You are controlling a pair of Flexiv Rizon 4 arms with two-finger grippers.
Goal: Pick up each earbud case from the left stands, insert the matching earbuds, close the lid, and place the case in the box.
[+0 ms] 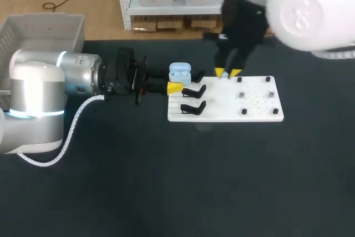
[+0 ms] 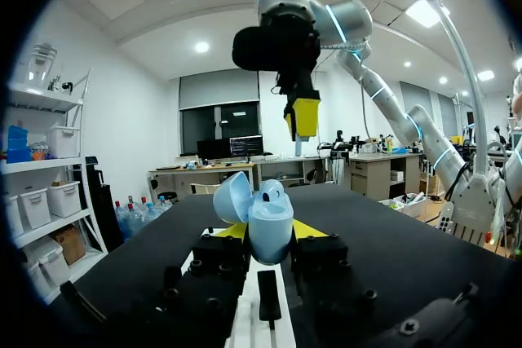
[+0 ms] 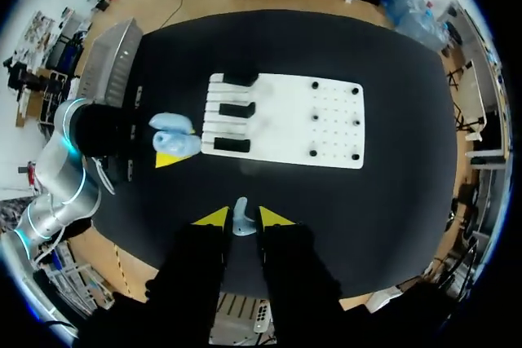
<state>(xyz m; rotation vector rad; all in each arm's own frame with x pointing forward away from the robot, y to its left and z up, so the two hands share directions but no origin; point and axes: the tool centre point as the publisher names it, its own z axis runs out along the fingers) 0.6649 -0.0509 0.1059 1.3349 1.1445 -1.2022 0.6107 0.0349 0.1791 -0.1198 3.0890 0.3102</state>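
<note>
Wide dark tabletop (image 1: 194, 181) is lying open in front of the white perforated board (image 1: 222, 112); black stands (image 1: 193, 107) (left strip) and small black pegs (image 1: 242, 95) are cluttering its top.

black, perhaps cloth-covered table (image 1: 177, 192)

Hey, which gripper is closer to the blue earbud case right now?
Left. The left gripper has its jaws shut on the open earbud case from both sides; the right gripper hangs well above the table, holding an earbud, apart from the case.
</note>
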